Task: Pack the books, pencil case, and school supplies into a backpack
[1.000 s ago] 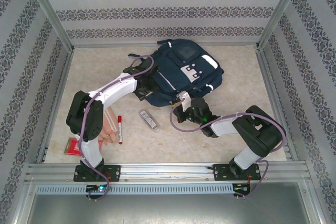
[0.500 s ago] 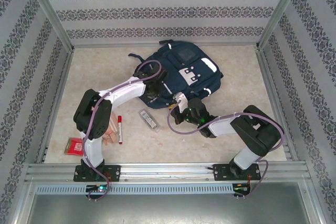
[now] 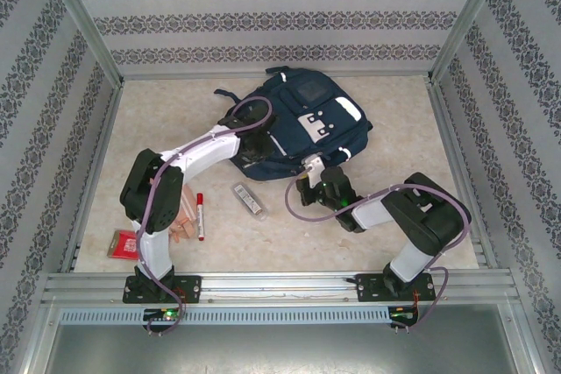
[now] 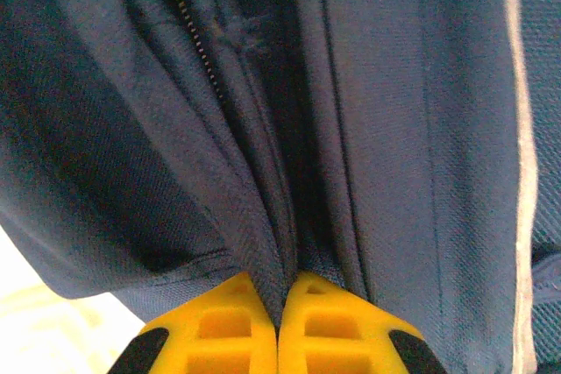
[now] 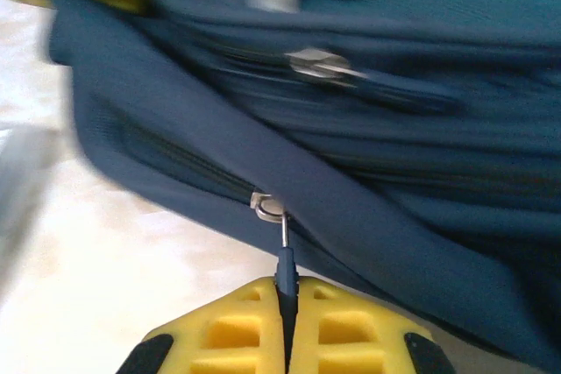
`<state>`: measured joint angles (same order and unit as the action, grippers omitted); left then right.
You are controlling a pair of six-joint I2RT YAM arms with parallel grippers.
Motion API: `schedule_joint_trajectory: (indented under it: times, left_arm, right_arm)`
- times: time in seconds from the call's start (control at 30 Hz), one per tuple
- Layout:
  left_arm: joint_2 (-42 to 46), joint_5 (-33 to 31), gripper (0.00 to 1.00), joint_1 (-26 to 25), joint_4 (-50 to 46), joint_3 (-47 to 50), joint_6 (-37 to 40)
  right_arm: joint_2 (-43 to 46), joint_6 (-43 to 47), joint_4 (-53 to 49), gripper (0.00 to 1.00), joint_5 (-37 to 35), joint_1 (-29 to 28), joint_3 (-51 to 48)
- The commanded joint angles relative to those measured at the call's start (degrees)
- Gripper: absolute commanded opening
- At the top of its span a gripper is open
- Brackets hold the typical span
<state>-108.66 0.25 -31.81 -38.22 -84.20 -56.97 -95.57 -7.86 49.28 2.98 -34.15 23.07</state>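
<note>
Two tight grips on the backpack, far back on the table. Pinches a fold of blue cloth beside the zip with the left fingers, shut hard. Holds the thin zip pull with the right fingers, shut hard too. Looks like opening the bag. Probably needs a pull along the slanting zip line by the slider, not away from it. Leaves the pencil case on the table, nearer the left arm.
</note>
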Motion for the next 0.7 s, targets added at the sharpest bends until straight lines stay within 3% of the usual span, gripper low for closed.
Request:
schedule_joint_trajectory:
  times: [0.0,0.37,0.53,0.67]
  left_arm:
    - [3.6,1.3,0.00,2.3,-3.3,-2.6,10.1]
    - [5.7,3.0,0.00,3.9,-4.0,-1.2,18.3]
    - [6.1,3.6,0.00,4.1,-3.8,-0.6,21.5]
    - [7.9,4.2,0.00,5.7,-2.4,0.4,22.3]
  right_arm:
    - [-2.3,-2.8,0.2,0.00,-7.9,3.2,-0.6]
    - [-5.2,-10.5,0.5,0.00,-13.6,8.6,0.7]
    - [-7.1,-16.5,-11.7,0.00,-19.0,8.3,7.3]
    - [-7.4,-20.9,-14.0,0.00,-22.7,7.9,9.1]
